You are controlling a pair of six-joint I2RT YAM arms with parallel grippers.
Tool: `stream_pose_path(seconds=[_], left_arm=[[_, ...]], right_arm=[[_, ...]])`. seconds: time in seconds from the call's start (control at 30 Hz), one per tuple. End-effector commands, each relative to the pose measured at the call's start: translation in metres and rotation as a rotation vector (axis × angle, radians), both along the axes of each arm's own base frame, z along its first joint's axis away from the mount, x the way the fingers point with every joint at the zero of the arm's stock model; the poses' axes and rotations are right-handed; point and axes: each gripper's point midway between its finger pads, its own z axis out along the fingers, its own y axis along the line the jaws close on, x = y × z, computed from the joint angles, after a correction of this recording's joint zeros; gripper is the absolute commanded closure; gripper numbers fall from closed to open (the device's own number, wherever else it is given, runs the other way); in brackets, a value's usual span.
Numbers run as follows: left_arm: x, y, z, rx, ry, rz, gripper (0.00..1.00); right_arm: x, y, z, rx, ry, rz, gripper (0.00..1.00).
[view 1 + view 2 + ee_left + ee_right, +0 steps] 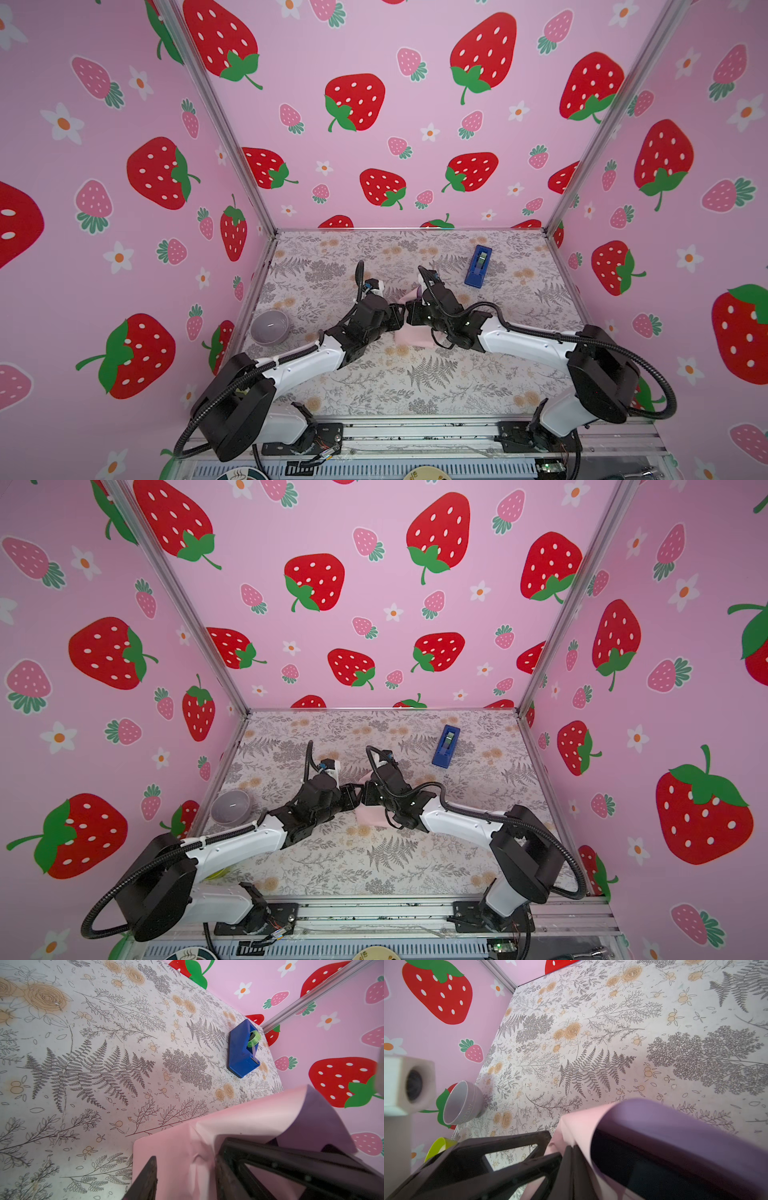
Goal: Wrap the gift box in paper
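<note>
- nearest the lens in the right wrist view, the right gripper has its jaws closed, with a crumpled pink edge of the paper caught at their tips.
- just beside those jaws the paper curls up and over, lilac face outward. under the curl we see a black face that we take for the gift box, though only that part of it shows.
- the left gripper faces the right one near the middle of the surface, tips close together. its jaws stand apart with creased pink paper filling the gap, and we cannot tell whether they press on it.
- in both top views the two grippers and their wrists cover the box. a pink block of paper shows on their near side and a lilac flap on their far side.
- a blue tape dispenser with a green roll stands well apart, toward the back right of the surface.
- a grey bowl sits upright at the left edge of the surface, near the left arm.
- a lime-green rim shows near the bowl in the right wrist view. we cannot tell what it belongs to.
</note>
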Motion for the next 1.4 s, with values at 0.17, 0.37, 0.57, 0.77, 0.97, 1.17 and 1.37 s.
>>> stream_pose_path(seconds=[0.17, 0.37, 0.57, 0.77, 0.97, 1.17, 1.37], left_arm=[[-0.021, 0.019, -0.043, 0.129, 0.138, 0.011, 0.54], [-0.02, 0.019, -0.043, 0.129, 0.14, 0.011, 0.54], [-0.015, 0.007, -0.023, 0.139, 0.105, -0.052, 0.5], [-0.006, -0.005, -0.004, 0.122, 0.094, -0.119, 0.47], [-0.01, -0.015, -0.017, 0.105, 0.147, -0.18, 0.46], [-0.013, -0.015, -0.035, 0.1, 0.192, -0.184, 0.47], [-0.016, -0.005, -0.048, 0.119, 0.224, -0.159, 0.47]], right_arm=[[-0.006, -0.042, -0.036, -0.125, 0.069, -0.091, 1.0], [-0.015, -0.04, -0.036, -0.08, 0.079, -0.059, 1.0], [-0.018, -0.034, -0.043, -0.08, 0.097, -0.028, 1.0], [-0.018, -0.035, -0.042, -0.078, 0.093, -0.03, 1.0], [-0.018, -0.034, -0.043, -0.082, 0.095, -0.028, 1.0], [-0.018, -0.034, -0.04, -0.077, 0.092, -0.026, 1.0], [-0.014, -0.031, 0.002, -0.012, 0.044, -0.006, 0.99]])
